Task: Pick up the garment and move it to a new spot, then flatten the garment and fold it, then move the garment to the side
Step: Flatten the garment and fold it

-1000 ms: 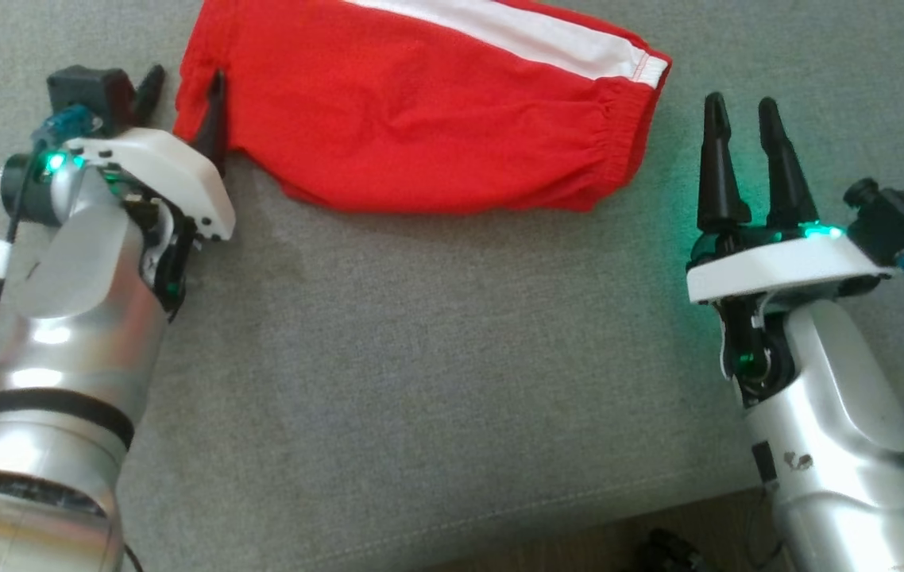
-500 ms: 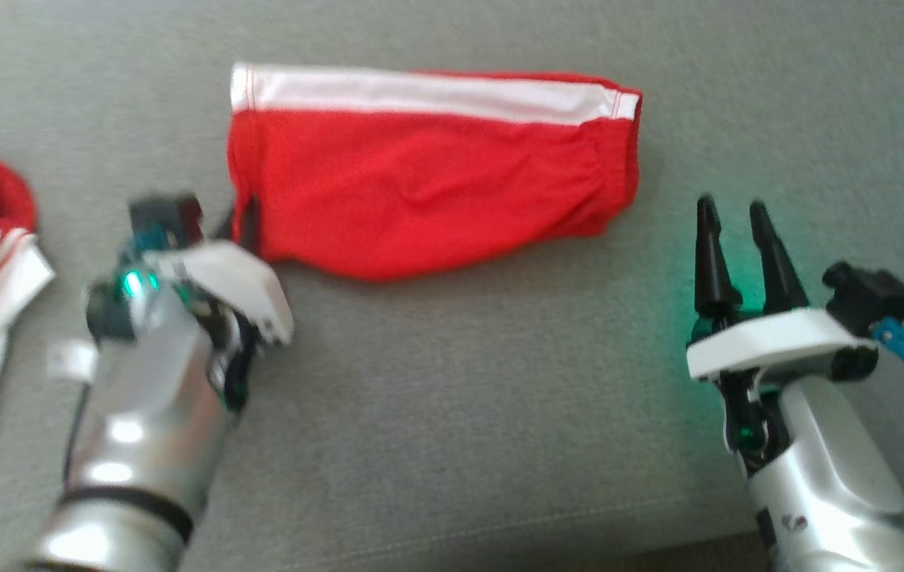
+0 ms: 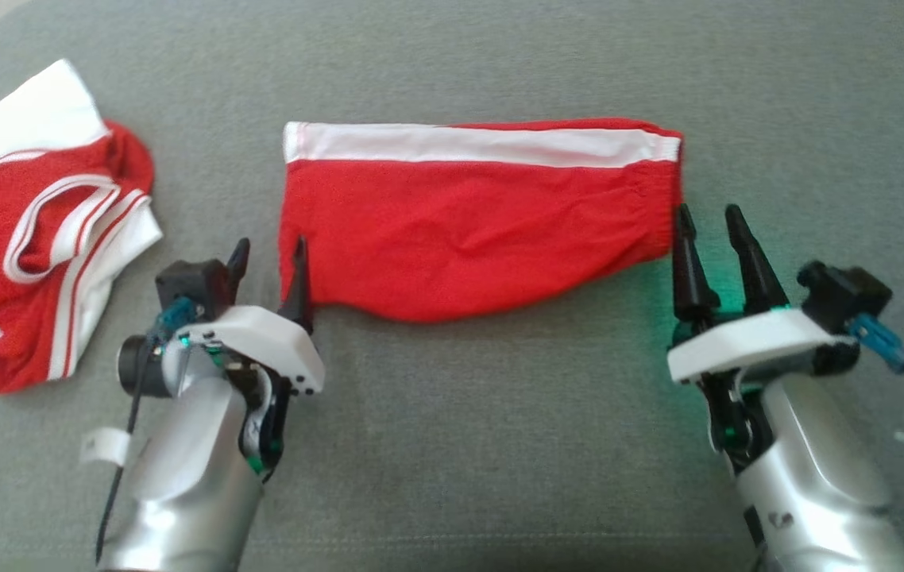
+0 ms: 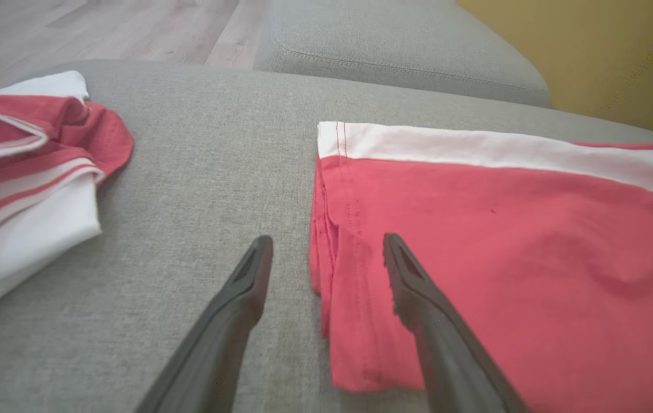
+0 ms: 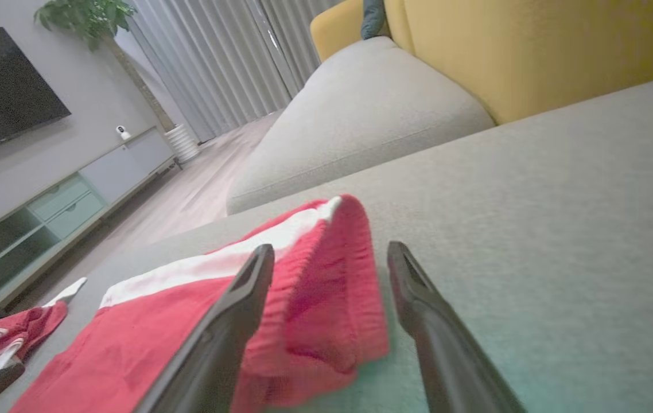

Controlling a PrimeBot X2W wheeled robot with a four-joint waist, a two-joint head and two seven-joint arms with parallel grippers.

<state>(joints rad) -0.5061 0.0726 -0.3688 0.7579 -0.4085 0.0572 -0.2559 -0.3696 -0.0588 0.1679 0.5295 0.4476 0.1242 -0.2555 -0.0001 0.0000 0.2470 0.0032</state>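
The garment (image 3: 476, 222), red shorts with a white side stripe, lies folded and flat on the grey sofa cushion (image 3: 460, 445). My left gripper (image 3: 270, 245) is open at its left end. In the left wrist view (image 4: 327, 240) one finger hovers over the red cloth (image 4: 504, 246) and the other over bare cushion. My right gripper (image 3: 707, 211) is open at the gathered waistband end. In the right wrist view the waistband (image 5: 326, 298) sits between that gripper's (image 5: 331, 251) spread fingers. Neither gripper holds anything.
A second red and white garment (image 3: 47, 230) lies crumpled at the cushion's far left (image 4: 22, 172). Beyond are another grey cushion (image 5: 361, 115), the yellow sofa back (image 5: 533, 51), wooden floor (image 4: 102, 28) and a low TV cabinet (image 5: 74, 189).
The head camera has moved, sliding the whole picture down and bringing the second garment into view. My right gripper now stands closer to the waistband end. The left gripper stays at the left end.
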